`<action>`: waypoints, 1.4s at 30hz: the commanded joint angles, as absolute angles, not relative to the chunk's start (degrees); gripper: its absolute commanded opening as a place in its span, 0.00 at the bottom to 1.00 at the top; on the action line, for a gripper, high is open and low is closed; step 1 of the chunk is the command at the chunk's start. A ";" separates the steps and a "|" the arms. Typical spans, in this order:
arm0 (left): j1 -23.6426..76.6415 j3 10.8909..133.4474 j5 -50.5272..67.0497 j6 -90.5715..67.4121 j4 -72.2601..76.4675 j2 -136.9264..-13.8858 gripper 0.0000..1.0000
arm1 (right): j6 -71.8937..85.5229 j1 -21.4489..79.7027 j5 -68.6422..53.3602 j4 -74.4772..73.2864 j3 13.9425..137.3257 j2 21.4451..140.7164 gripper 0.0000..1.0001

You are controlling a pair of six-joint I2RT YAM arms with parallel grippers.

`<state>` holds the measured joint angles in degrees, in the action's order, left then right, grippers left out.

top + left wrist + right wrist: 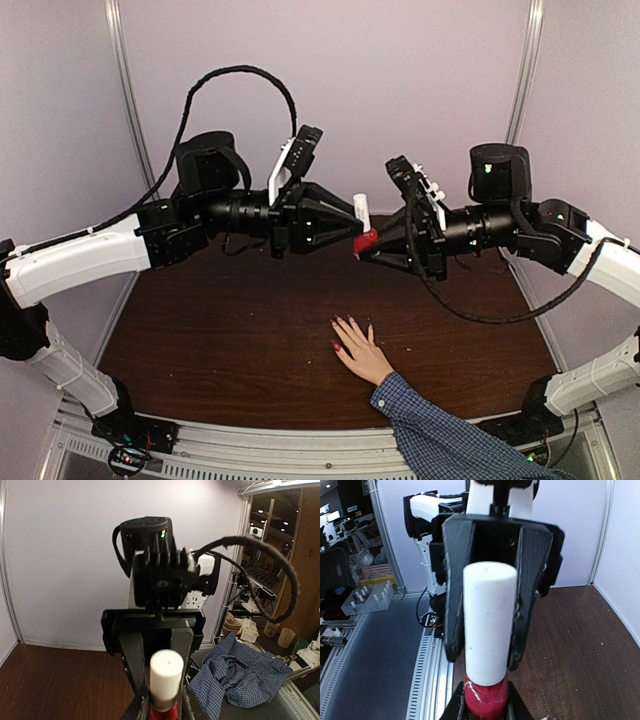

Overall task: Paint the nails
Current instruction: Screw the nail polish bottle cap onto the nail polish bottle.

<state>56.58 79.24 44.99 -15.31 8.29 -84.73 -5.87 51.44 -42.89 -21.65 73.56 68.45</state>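
While white cap [489, 625] sits on polish bottle [486, 700], bottle is clamped by right gripper [374, 245]; cap flanked by left gripper [353, 217], grip unclear. Nails [337, 347]: one red, lower centre; rest unresolved.

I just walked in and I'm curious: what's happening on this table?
The right gripper is shut on a small red polish bottle above the dark wooden table. The left gripper flanks its white cylindrical cap; whether it grips is unclear. A light-skinned hand in a blue checked sleeve lies flat there, one nail looking red.
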 commanded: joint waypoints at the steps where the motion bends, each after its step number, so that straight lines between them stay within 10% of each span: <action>1: 57.04 77.33 34.52 -15.40 3.00 -81.46 0.28 | -6.16 50.86 -33.32 -17.70 75.47 68.23 0.00; 29: 57.04 80.33 9.52 -20.98 3.72 -86.50 0.34 | -1.66 52.63 -11.99 -19.14 76.85 75.65 0.00; 42: 57.04 80.09 10.05 -21.54 3.89 -87.04 0.11 | -1.97 52.91 -11.63 -20.09 77.34 76.16 0.00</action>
<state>56.97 78.46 9.80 -21.21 0.67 -86.48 -2.15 52.64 -11.94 -20.53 75.18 76.40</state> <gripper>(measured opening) 0.145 0.190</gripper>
